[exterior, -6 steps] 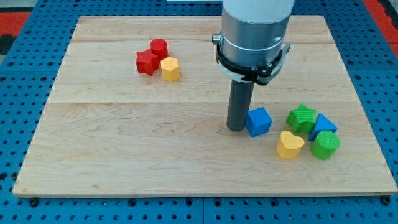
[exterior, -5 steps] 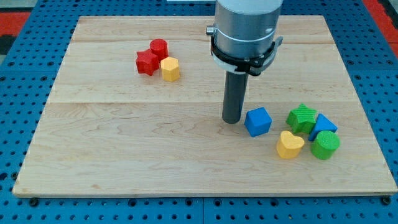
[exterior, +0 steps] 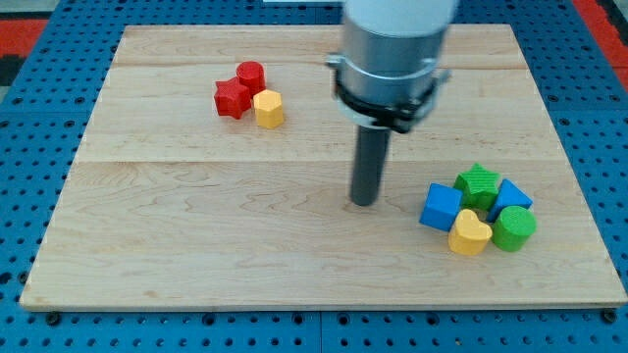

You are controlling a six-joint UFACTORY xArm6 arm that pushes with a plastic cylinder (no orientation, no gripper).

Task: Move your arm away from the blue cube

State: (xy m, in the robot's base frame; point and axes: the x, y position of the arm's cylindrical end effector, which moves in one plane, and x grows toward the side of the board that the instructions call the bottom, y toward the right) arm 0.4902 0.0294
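Observation:
The blue cube point(exterior: 441, 207) lies at the view's right, touching the yellow heart point(exterior: 470, 233) and close to the green star point(exterior: 478, 183). My tip point(exterior: 365, 201) rests on the board to the cube's left, with a clear gap between them. The rod rises to the grey arm body point(exterior: 391, 49) at the view's top.
A blue triangular block point(exterior: 511, 197) and a green cylinder point(exterior: 513, 228) sit in the same right-hand cluster. A red star point(exterior: 232, 98), a red cylinder point(exterior: 251, 75) and a yellow hexagonal block point(exterior: 268, 108) are grouped at the upper left of the wooden board point(exterior: 196, 235).
The blue cube has shifted right and down, into the cluster, and the yellow heart has been nudged right. My tip now stands apart from the cube, where it was next to it before.

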